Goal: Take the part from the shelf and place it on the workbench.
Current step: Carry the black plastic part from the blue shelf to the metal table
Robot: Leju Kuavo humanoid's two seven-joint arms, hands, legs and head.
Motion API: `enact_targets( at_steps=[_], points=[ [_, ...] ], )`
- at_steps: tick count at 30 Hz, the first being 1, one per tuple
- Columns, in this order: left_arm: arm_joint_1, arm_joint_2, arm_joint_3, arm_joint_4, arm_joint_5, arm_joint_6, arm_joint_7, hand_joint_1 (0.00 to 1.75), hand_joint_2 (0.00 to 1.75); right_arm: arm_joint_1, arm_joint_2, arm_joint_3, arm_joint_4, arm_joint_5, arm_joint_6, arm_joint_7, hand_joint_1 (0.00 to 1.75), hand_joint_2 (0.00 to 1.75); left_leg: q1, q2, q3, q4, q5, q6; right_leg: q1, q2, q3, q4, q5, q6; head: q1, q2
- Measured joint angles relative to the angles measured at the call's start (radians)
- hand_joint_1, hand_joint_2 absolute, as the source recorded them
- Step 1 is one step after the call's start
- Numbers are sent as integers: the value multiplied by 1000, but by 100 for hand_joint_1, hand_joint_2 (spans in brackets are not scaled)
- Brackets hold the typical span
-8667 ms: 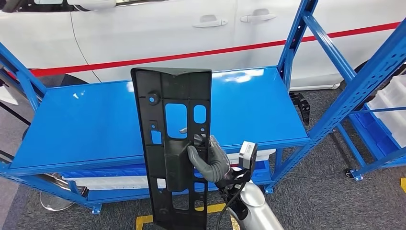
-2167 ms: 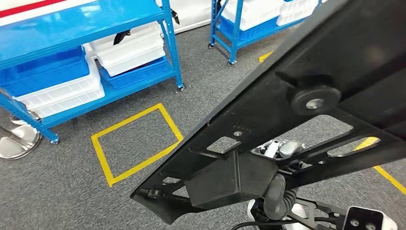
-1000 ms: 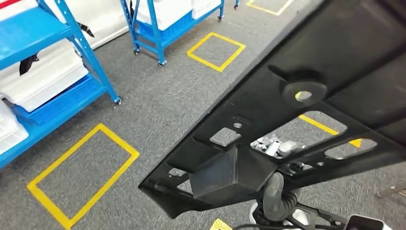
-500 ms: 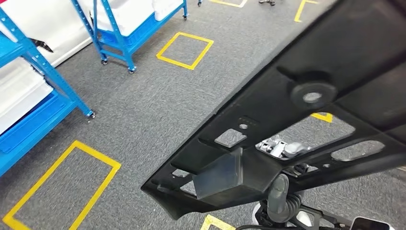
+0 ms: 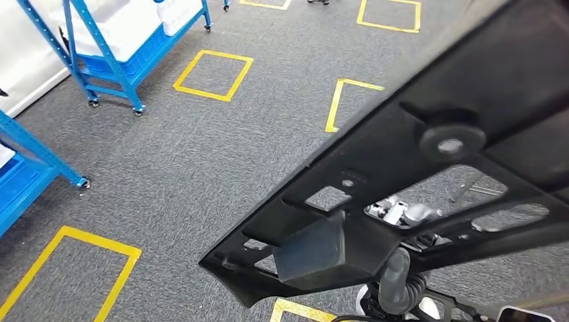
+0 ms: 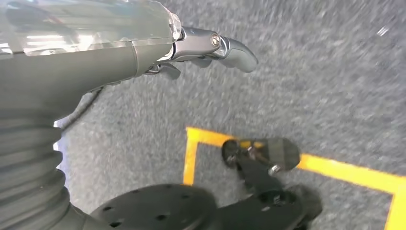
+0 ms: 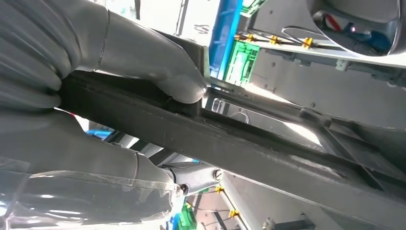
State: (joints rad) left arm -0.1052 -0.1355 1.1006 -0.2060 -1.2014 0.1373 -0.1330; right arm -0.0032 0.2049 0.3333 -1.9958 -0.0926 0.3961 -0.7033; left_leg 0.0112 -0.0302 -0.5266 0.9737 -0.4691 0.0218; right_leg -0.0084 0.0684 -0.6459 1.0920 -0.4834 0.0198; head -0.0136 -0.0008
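Observation:
The part [image 5: 416,154] is a long flat black plastic panel with cut-outs, a boxy block and a round boss. It slants across the right half of the head view, above the grey carpet. My right hand [image 5: 399,285] grips it from below near the block. In the right wrist view the grey thumb [image 7: 158,72] presses on a bar of the part [image 7: 249,148], with the other fingers under it. My left hand [image 6: 210,45] hangs over the floor holding nothing, fingers apart.
A blue wheeled rack [image 5: 114,40] with white bins stands at the far left. A blue shelf leg [image 5: 40,154] is nearer on the left edge. Yellow taped squares [image 5: 213,74] mark the grey carpet [image 5: 201,168], one close by at the lower left [image 5: 67,268].
The camera has turned: racks and floor squares have slid left and down in the picture. The part stays in my right hand but its tilt has changed.

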Motion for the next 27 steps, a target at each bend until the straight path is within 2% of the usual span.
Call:
enact_targets(
  at_steps=[1, 2, 3, 4, 5, 6, 8, 9, 10, 12, 13, 14, 15, 17, 18, 19, 20, 21, 23, 24, 25, 26, 27],
  points=[
    [0, 0, 0, 0, -1, 0, 1, 0, 175, 1, 0, -2, -1, 2, 2, 0, 175, 175, -3, 15, 0, -2, 1, 3, 1, -30, -27, 60, -35, 2, 1, 0],
    [2, 0, 0, 0, -2, 0, 3, 0, 175, 3, 0, -4, -2, 6, 2, 0, 175, 175, -5, 31, -1, -2, 2, 5, 0, -47, -57, 126, -68, 4, 2, 0],
    [3, 1, -1, 0, -2, -1, 4, 0, 175, 5, 0, -6, -2, 10, 2, 0, 175, 175, -7, 46, -3, -1, 1, 5, -2, -55, -80, 178, -88, 6, 2, 0],
    [3, 1, -1, 0, -3, -1, 4, 0, 175, 8, 0, -9, -2, 13, 2, 0, 175, 175, -7, 61, -4, 0, 0, 4, -5, -60, -87, 199, -90, 8, 2, 0],
    [3, 1, -2, 0, -4, -1, 5, 0, 175, 10, 0, -11, -2, 16, 2, 0, 175, 175, -7, 74, -5, 1, -1, 3, -8, -64, -74, 182, -74, 11, 2, 0],
    [2, 0, -4, 0, -5, -2, 5, 0, 175, 11, 0, -13, -2, 19, 2, 0, 175, 175, -7, 86, -5, 3, -2, 0, -10, -73, -40, 126, -45, 12, 2, 0],
    [0, 0, -7, 0, -6, 0, 7, 0, 175, 12, 0, -16, -4, 24, 4, 0, 175, 175, -9, 104, -4, 12, -9, -10, -10, -114, 39, -12, 1, 9, 2, 0],
    [-1, 0, -8, 0, -7, 1, 8, 0, 175, 12, 0, -17, -6, 26, 6, 0, 175, 175, -11, 112, -3, 16, -13, -16, -8, -129, 64, -56, 11, 5, 2, 0],
    [-2, 0, -9, 0, -7, 2, 10, 0, 175, 12, 0, -18, -8, 27, 8, 0, 175, 175, -14, 119, -2, 19, -16, -21, -6, -136, 71, -72, 12, 0, 1, 0],
    [-4, 0, -10, 0, -7, 3, 11, 0, 175, 13, 1, -21, -10, 27, 11, 0, 175, 175, -14, 134, 0, 21, -20, -32, -3, -115, 69, -72, 15, -11, 1, 0],
    [-6, 0, -11, 0, -7, 3, 10, 0, 175, 13, 2, -22, -10, 26, 13, 0, 175, 175, -11, 130, 0, 26, -26, -38, -4, -105, 68, -74, 18, -17, 1, 0],
    [-7, 0, -11, 0, -6, 3, 8, 0, 175, 13, 3, -23, -10, 24, 14, 0, 175, 175, -8, 115, -7, 45, -42, -43, -5, -95, 68, -77, 21, -23, 1, 0],
    [-8, 0, -12, 0, -5, 3, 7, 0, 175, 13, 5, -24, -10, 21, 17, 0, 175, 175, -5, 92, -24, 84, -69, -47, -7, -86, 68, -79, 23, -29, 0, 0],
    [-6, -1, -12, 0, -4, 3, 10, 0, 175, 13, 9, -24, -7, 11, 23, 0, 175, 175, -2, 50, -83, 215, -135, -50, -6, -66, 65, -78, 26, -35, 0, 0],
    [-4, -1, -12, 0, -4, 3, 16, 0, 175, 13, 10, -24, -3, 7, 28, 0, 175, 175, -2, 42, -113, 278, -156, -50, -4, -54, 64, -77, 27, -37, 0, 0],
    [-2, -2, -12, 0, -5, 3, 26, 0, 175, 14, 10, -25, 2, 3, 34, 0, 175, 175, -2, 39, -131, 312, -159, -49, -2, -41, 63, -76, 27, -37, 0, 0],
    [-1, -4, -12, 0, -7, 4, 38, 0, 175, 14, 11, -26, 7, -1, 40, 0, 175, 175, -2, 37, -130, 307, -141, -47, -1, -27, 63, -74, 27, -38, 0, 0],
    [-1, -6, -12, 0, -10, 5, 50, 0, 175, 14, 11, -27, 12, -4, 46, 0, 175, 175, -2, 31, -112, 263, -107, -43, 0, -14, 63, -72, 27, -38, 0, 0],
    [1, -7, -13, 0, -14, 7, 67, 0, 175, 14, 12, -29, 21, -8, 54, 0, 175, 175, -2, -5, -52, 127, -40, -31, 2, 9, 62, -69, 27, -36, 0, 0],
    [2, -8, -13, 0, -15, 8, 71, 0, 175, 14, 13, -29, 24, -9, 55, 0, 175, 175, -2, -23, -30, 76, -24, -26, 1, 20, 59, -68, 29, -32, 0, 0],
    [3, -8, -13, 0, -15, 10, 74, 0, 175, 14, 14, -30, 27, -10, 57, 0, 175, 175, -3, -36, -18, 47, -19, -22, 0, 30, 55, -68, 31, -27, 0, 0],
    [4, -9, -13, 0, -15, 12, 78, 0, 175, 14, 14, -31, 30, -11, 59, 0, 175, 175, -5, -37, -15, 39, -21, -19, -2, 40, 51, -69, 34, -20, 0, 0],
    [3, -10, -13, 0, -14, 15, 83, 0, 175, 14, 14, -32, 33, -12, 64, 0, 175, 175, -5, -29, -14, 34, -18, -15, -3, 49, 48, -72, 38, -13, 0, 0]
  ],
)
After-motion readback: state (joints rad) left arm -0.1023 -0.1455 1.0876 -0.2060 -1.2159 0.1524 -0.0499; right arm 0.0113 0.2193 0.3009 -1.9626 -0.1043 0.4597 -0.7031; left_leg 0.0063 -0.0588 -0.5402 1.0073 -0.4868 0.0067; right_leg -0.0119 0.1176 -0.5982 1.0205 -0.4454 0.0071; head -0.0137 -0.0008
